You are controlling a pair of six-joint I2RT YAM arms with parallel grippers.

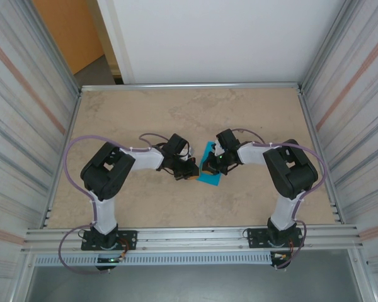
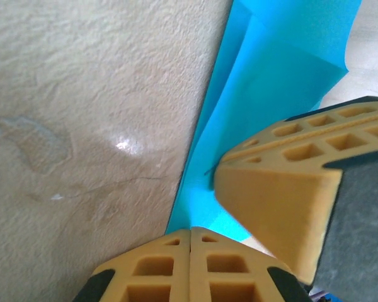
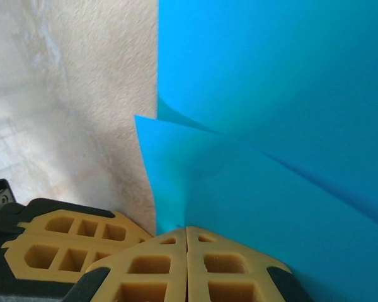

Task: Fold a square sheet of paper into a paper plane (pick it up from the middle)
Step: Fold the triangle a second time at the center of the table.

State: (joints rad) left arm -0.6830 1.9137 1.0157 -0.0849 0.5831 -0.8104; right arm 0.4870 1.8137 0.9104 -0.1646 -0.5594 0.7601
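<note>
Gripper, left: jaws were pressed together, tips against the sheet's edge; a pinch could not be confirmed.
Square sheet of paper: lay mid-table between both grippers, creased, one part lifted.
Gripper, right: jaws were clamped together on the sheet's edge.
Handling: it looked featherweight and limp, easily crumpled, and slippery on the tabletop.
Hold: a light pinch at a folded edge seemed best.
</note>
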